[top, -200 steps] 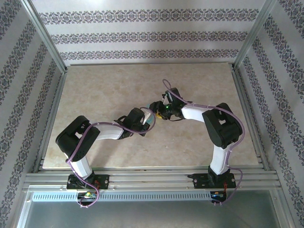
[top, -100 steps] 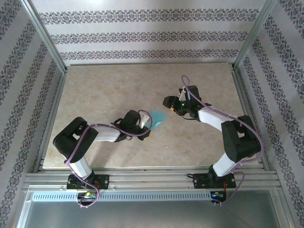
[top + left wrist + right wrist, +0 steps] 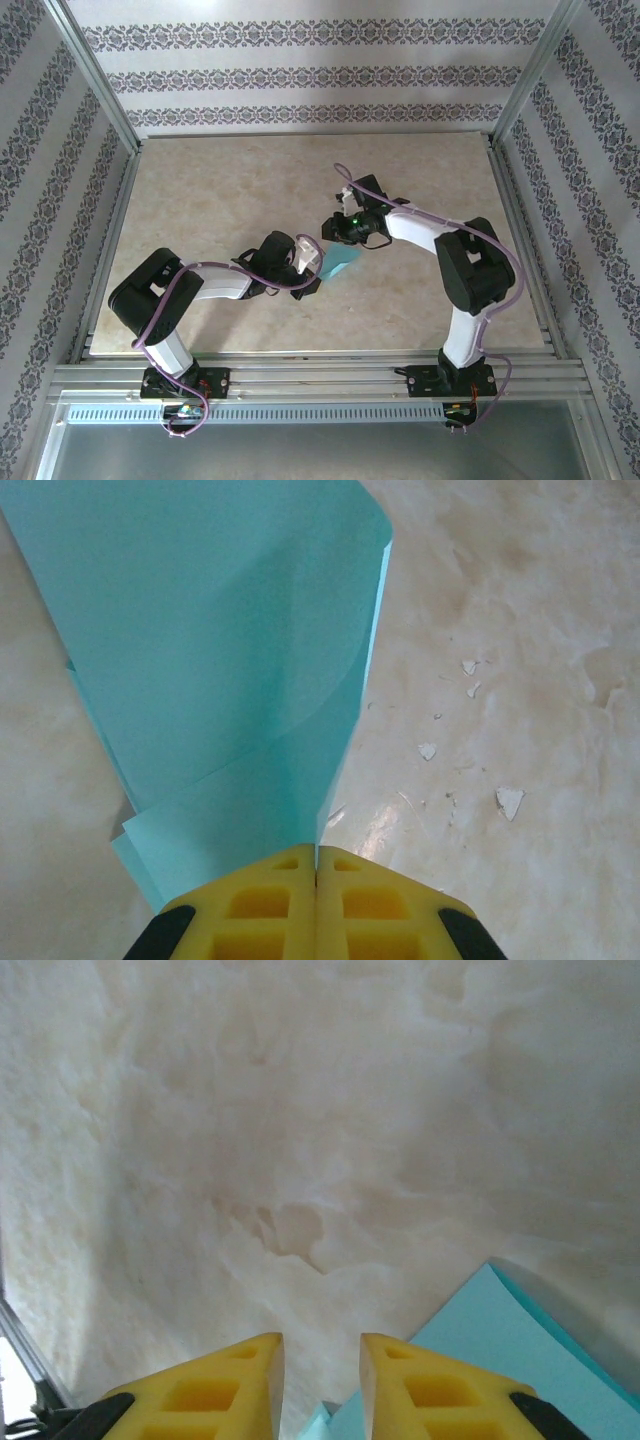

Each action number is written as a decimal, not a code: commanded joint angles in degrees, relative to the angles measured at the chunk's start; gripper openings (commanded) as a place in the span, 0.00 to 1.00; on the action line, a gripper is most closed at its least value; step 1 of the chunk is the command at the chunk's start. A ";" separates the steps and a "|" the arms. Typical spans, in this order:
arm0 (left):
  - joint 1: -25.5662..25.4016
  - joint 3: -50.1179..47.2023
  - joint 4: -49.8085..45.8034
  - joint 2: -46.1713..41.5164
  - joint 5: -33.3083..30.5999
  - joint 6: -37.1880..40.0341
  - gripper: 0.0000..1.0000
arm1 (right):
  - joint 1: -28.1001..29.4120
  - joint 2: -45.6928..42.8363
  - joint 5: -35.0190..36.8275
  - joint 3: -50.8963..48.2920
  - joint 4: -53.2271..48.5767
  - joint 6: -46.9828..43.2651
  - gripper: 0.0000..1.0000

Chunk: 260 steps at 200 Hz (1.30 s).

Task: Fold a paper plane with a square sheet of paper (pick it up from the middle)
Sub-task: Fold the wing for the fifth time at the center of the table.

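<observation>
Beige marbled table [image 3: 200, 190], white flecks [image 3: 510, 801], patterned walls [image 3: 300, 70]

Bright, even, soft light; faint shadows, mild glare, sharp close-ups

2 arms, same build. Left arm [image 3: 215, 280] & right arm [image 3: 415, 232]: white shell links w/ bulky black joint housings. Lilac cable [image 3: 165, 345] runs outside each arm, looping loose. Left base [image 3: 185, 383] & right base [image 3: 447, 380] are black blocks w/ small red wiring bits. Green LED [image 3: 353, 222] is lit nr the right wrist. Left hand [image 3: 316, 865] & right hand [image 3: 320, 1360]: fingers [image 3: 260, 910] are yellow moulded plastic w/ recessed square pockets and black backing at the outer corners.
</observation>
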 commanded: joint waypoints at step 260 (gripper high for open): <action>-4.69 3.32 -5.81 0.34 -13.64 7.38 0.11 | -0.07 9.02 7.83 5.83 -13.78 -1.61 0.31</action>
